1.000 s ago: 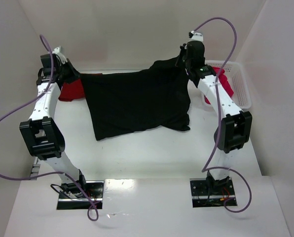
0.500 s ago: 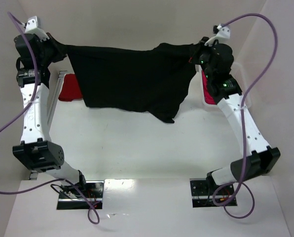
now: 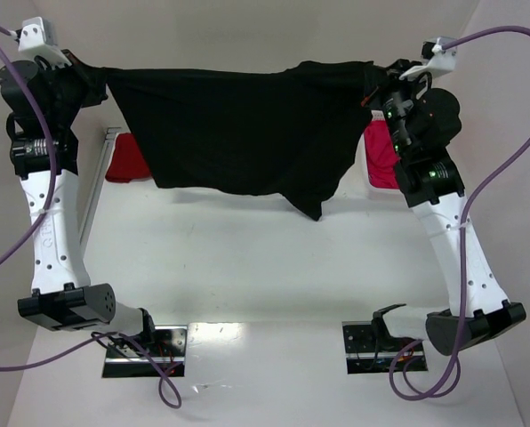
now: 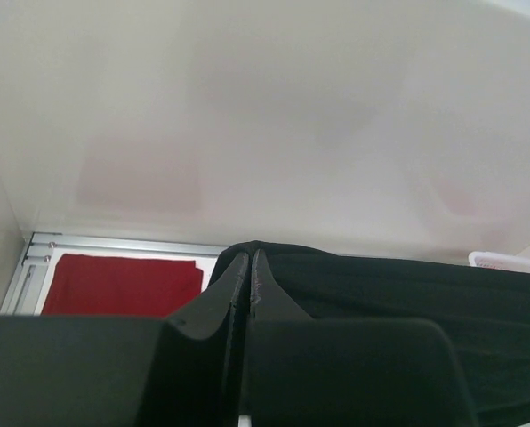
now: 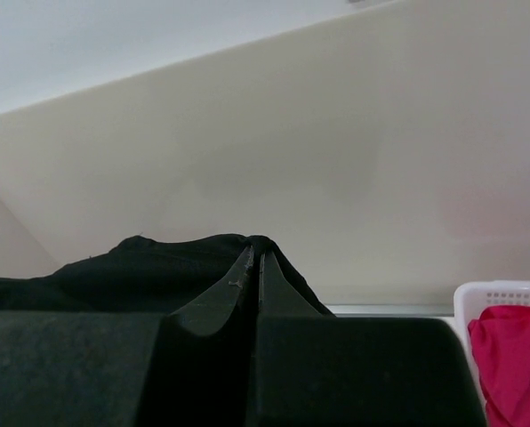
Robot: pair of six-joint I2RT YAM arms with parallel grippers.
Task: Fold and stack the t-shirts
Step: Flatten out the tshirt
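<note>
The black t-shirt [image 3: 229,129] hangs stretched in the air between both arms, high over the table's back half, its lower corner drooping at the right. My left gripper [image 3: 94,73] is shut on its left top corner [image 4: 274,258]. On the opposite top corner [image 5: 203,253] my right gripper [image 3: 373,76] is shut. A dark red t-shirt [image 3: 127,165] lies folded flat at the back left, also seen as the dark red cloth [image 4: 123,283]. The pink-red t-shirt [image 3: 382,156] sits bunched at the back right, partly hidden by the right arm.
A white mesh basket [image 5: 501,298] holds the pink-red cloth [image 5: 512,356] at the back right. White walls enclose the table [image 3: 265,267] on three sides. A metal rail [image 3: 96,191] runs along the left edge.
Both arms have risen and spread apart, lifting the black t-shirt off the table and pulling it taut between them.
</note>
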